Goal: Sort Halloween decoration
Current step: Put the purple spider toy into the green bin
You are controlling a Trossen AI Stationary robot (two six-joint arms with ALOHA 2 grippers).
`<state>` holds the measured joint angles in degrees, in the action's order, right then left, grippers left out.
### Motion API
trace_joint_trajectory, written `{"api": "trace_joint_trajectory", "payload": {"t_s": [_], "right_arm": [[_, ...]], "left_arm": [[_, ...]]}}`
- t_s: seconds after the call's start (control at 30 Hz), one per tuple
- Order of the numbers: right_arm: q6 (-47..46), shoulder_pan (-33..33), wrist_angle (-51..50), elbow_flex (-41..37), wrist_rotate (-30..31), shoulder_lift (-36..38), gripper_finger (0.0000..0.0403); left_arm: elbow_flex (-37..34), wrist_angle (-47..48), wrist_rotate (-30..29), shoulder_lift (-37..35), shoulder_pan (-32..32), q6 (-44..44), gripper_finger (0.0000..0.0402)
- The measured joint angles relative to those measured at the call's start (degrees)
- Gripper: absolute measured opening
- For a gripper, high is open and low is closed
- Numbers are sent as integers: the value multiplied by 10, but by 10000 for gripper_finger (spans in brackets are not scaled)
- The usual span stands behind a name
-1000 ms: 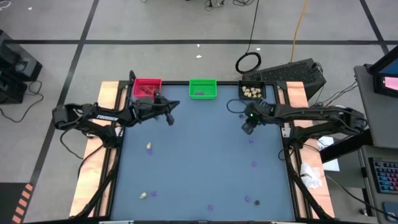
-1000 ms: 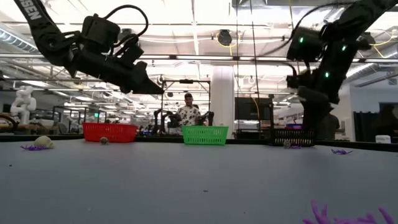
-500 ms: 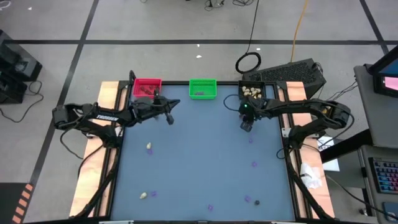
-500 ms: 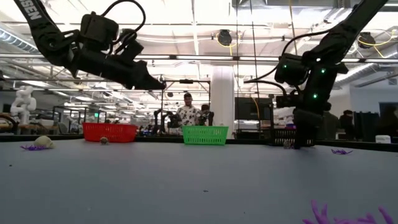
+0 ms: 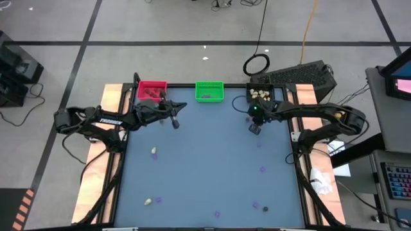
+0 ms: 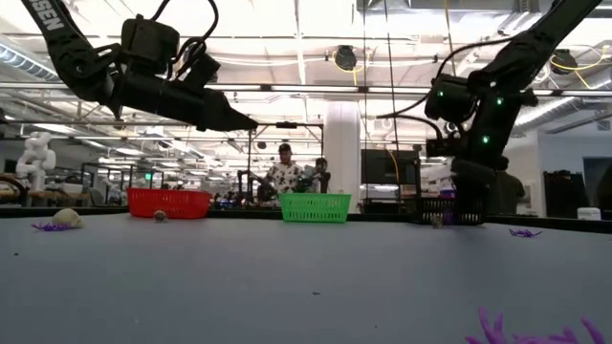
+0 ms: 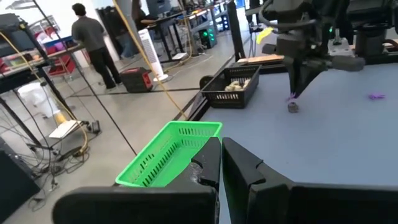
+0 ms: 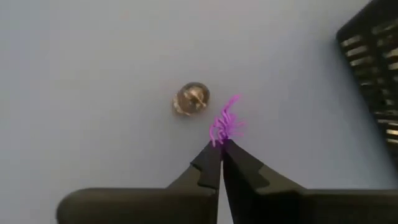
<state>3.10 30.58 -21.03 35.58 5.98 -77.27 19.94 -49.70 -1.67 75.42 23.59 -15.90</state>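
On the blue table (image 5: pixel 205 167), along its far edge, stand a red bin (image 5: pixel 152 90), a green bin (image 5: pixel 209 91) and a black bin (image 5: pixel 260 94). Left gripper (image 5: pixel 174 115) hangs above the table near the red bin, fingers together, empty. Right gripper (image 8: pixel 219 147) is down by the black bin, fingers pinched together on a purple bit (image 8: pixel 226 124), apparently gripping its edge. Just beside it lies a dark lump (image 8: pixel 191 99). Cream lumps (image 5: pixel 155 152) and other purple bits (image 5: pixel 262 169) lie scattered nearer.

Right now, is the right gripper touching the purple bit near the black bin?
Touching. In the right wrist view the right gripper has its fingertips closed on the edge of the purple bit, no gap between them. The grey lump beside it lies apart, untouched.
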Motion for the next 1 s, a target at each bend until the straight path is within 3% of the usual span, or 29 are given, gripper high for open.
{"api": "trace_joint_trajectory", "payload": {"t_s": [0.2, 0.43, 0.67, 1.0], "right_arm": [[-15, -10, -55, 55, -1, 18, 2], [-15, -14, 30, 126, 0, -14, 1], [23, -7, 60, 271, -1, -148, 1], [82, 24, -56, 531, -32, -360, 0]], "left_arm": [[0, 0, 0, 0, 0, 1, 11], [0, -7, 0, 0, 0, 1, 11], [0, -9, 0, 0, 0, 3, 11], [0, -6, 0, 0, 1, 4, 11]]}}
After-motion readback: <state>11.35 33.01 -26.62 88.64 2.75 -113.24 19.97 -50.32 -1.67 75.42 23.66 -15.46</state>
